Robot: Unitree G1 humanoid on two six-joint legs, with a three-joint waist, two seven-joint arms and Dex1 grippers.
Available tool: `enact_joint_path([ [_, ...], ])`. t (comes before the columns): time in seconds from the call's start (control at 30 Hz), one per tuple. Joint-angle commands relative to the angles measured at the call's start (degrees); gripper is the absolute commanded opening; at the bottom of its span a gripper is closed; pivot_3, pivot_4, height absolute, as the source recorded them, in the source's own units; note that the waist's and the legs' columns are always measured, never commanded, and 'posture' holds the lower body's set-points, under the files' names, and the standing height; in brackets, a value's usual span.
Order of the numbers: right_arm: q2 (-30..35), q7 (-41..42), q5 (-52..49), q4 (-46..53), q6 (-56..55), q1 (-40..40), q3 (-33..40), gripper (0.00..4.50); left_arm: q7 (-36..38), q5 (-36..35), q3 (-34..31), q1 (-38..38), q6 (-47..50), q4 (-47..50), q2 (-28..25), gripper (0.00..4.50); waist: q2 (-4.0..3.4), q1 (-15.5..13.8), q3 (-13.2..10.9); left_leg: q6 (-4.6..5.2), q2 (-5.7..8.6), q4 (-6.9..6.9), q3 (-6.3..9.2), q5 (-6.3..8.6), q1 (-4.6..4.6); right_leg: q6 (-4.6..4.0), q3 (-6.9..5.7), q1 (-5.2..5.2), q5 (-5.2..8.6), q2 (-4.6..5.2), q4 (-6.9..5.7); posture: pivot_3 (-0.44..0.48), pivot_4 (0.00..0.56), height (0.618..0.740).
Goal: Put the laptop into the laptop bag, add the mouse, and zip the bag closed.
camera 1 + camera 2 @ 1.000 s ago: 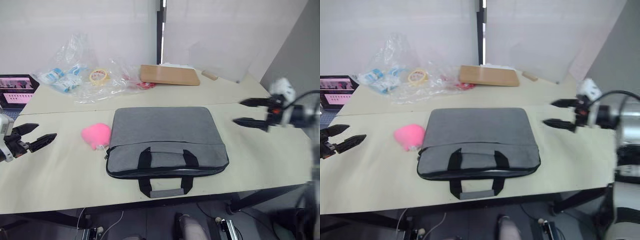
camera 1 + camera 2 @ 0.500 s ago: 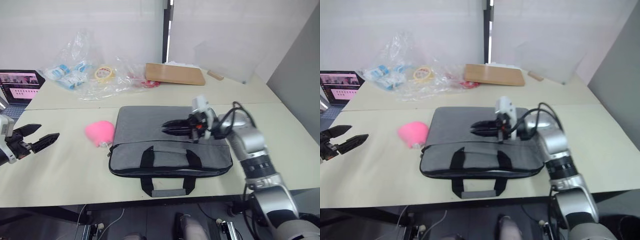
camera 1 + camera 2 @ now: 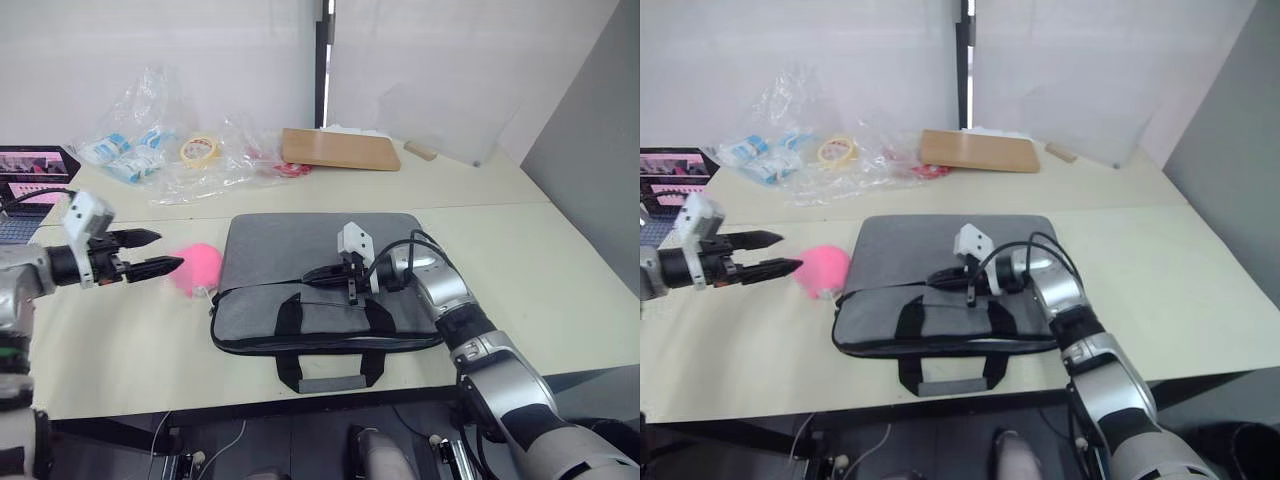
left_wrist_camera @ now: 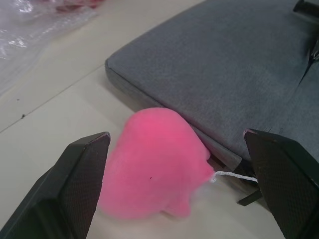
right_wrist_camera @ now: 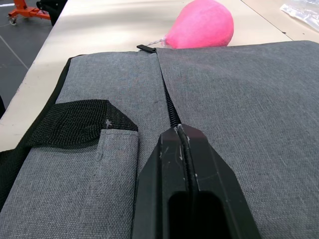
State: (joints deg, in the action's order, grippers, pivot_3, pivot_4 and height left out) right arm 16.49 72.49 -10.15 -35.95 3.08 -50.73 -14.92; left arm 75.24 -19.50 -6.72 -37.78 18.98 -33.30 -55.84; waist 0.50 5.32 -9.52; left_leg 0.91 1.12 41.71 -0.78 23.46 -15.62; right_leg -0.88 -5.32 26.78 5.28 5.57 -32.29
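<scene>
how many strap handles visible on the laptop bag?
2. Both black handles lie on the near half of the laptop bag: one flat on its top face, the other hanging over the near edge. None seem hidden.

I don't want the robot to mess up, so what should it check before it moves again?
1. Right pincer on the zipper: ok, shut with its tips on the zipper line.
2. Left pincer free: ok, open and holding nothing.
3. Pink ball out of the way: not ok, it touches the laptop bag near the zipper's end.
4. Laptop and mouse inside: cannot tell.
5. Bag lying flat on the table: ok.
</scene>
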Motion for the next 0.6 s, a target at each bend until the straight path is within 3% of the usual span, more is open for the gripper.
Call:
enact_joint_path([
  [0.03,1.3,0.0,1.1,1.2,1.4,1.7,0.3,0.02,2.0,6.7,5.2,-8.7,-6.2,-11.6,2.4,4.50,0.01,-0.5,0.0,0.00,0.02,0.03,0.09,0.00,-0.05,0.00,-0.09,-0.03,0.00,0.02,-0.01,0.000,0.150,0.740],
  [0.13,1.9,-0.6,1.1,2.8,2.4,3.1,0.2,0.02,4.2,11.4,9.2,-14.7,-10.1,-21.0,5.1,4.50,0.04,-1.2,0.0,0.01,0.02,0.10,0.11,0.00,-0.16,0.00,-0.10,-0.09,0.00,0.02,-0.02,0.000,0.150,0.740],
  [0.27,2.3,-1.6,1.8,5.1,3.6,4.7,-0.3,0.02,9.6,14.7,11.9,-17.6,-12.9,-26.7,6.6,4.50,0.07,-1.3,0.0,0.07,0.01,0.11,0.12,0.02,-0.27,0.01,-0.11,-0.08,0.00,0.02,0.00,0.000,0.150,0.740],
  [0.4,2.4,-2.9,2.0,7.9,4.9,6.3,-0.4,0.00,11.0,16.5,12.0,-17.2,-16.2,-29.1,5.9,3.39,0.09,-1.4,0.1,0.12,-0.01,0.11,0.17,0.04,-0.47,0.01,-0.11,-0.06,0.00,0.02,-0.01,0.000,0.150,0.740],
  [0.6,2.2,-4.2,1.8,9.7,5.7,7.4,-0.3,0.00,11.6,16.1,10.1,-15.7,-16.9,-28.9,4.9,1.35,0.13,-1.6,0.1,0.14,-0.03,0.11,0.20,0.06,-0.48,0.02,-0.10,-0.06,0.00,0.01,-0.02,0.000,0.150,0.740],
])
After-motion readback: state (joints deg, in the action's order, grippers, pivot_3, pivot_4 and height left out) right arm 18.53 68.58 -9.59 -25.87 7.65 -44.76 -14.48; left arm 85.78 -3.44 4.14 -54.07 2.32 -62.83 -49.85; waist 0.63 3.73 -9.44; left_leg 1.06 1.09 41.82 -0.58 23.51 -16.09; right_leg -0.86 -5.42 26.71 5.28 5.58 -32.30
